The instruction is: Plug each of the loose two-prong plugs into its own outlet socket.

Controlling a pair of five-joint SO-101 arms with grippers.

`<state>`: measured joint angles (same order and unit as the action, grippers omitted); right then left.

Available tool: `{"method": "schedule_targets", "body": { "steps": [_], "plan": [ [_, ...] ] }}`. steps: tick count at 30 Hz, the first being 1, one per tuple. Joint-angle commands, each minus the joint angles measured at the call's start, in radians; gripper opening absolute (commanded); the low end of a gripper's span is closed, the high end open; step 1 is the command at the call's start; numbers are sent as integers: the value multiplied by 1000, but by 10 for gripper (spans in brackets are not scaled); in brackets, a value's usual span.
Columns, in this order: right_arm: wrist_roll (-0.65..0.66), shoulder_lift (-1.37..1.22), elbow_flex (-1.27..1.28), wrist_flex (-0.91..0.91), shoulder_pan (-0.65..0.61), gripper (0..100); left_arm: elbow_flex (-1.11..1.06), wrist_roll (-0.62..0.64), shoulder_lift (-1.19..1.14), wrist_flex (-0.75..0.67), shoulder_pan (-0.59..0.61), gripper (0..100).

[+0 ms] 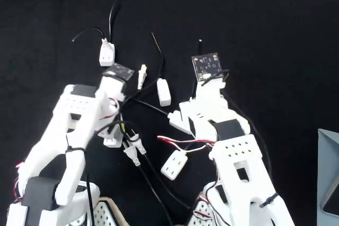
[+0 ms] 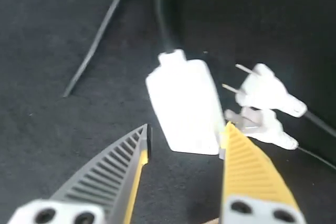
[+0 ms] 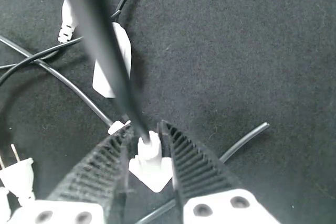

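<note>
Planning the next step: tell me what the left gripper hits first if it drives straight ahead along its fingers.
Most likely the white outlet socket, lying squarely ahead of the open left gripper. The two loose two-prong plugs lie beside that line, though depth is hard to judge.

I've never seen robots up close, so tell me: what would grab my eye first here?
Two white arms lean over a black table strewn with cords. The left end effector hangs open over a socket block, two loose plugs beside it. The right end effector pinches a white fitting on one cord.
</note>
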<state>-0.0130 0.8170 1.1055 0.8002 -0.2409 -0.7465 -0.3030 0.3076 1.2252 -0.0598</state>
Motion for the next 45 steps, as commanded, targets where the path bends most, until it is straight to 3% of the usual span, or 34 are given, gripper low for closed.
{"method": "schedule_targets", "body": {
  "steps": [1, 4, 9, 15, 21, 27, 39, 45],
  "plan": [
    [-3, 5, -5, -14, 2, 11, 62, -31, 17, 12, 68, 229],
    [-3, 5, -5, -14, 2, 11, 50, -31, 5, 6, 65, 234],
    [-3, 5, -5, -14, 2, 11, 35, 0, 5, -17, 74, 335],
    [-3, 5, -5, -14, 2, 11, -30, 28, -31, -110, 51, 334],
    [-3, 5, -5, -14, 2, 11, -47, 28, -155, -209, 44, 259],
    [-3, 5, -5, -14, 2, 11, -12, 18, -181, -198, 48, 180],
    [-3, 5, -5, -14, 2, 11, 44, -371, -181, -163, 82, 155],
    [-3, 5, -5, -17, 2, 11, 62, -411, -180, -163, 139, 319]
  ]
}}
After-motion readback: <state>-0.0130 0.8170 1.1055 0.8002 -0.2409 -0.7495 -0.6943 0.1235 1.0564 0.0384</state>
